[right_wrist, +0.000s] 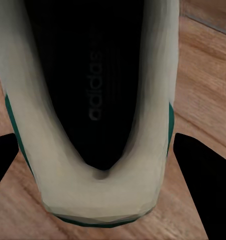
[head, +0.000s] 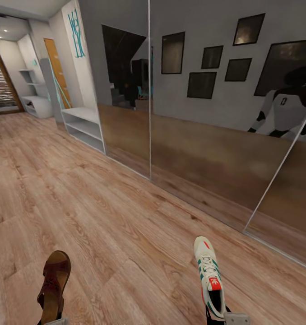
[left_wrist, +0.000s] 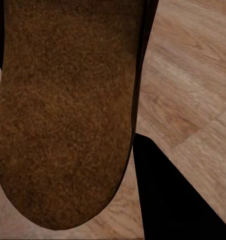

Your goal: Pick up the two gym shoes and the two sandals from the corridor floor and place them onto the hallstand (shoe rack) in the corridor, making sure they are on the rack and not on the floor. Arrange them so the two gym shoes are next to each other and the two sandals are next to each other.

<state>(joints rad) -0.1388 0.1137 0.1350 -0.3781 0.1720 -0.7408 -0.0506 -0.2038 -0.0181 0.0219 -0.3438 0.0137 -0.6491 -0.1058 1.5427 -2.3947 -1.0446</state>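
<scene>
Left hand [head: 53, 321]: a dark reddish-brown strappy leather sandal with a tan footbed [head: 53, 284] is being held by its heel end, toe pointing away, above the floor; the hand is closed on it.
Sandal footbed [left_wrist: 68, 110]: a rough, grainy brown surface with a rounded end is being shown close up in the left wrist view.
Right hand [head: 232, 319]: a white lace-up gym shoe with green side stripes and a red tongue label [head: 209, 275] is being gripped at the heel, toe forward, clear of the floor.
Shoe opening [right_wrist: 95, 100]: a dark insole with faint lettering is being framed by a pale padded collar edged in green.
Floor [head: 103, 216]: warm brown wood-grain planks are being crossed.
Hallstand [head: 35, 104]: a low pale bench with wall shelves above is being seen far off at the corridor's end.
White shelf unit [head: 85, 126]: standing nearer, beside the glossy mirrored wall panels [head: 193, 113].
</scene>
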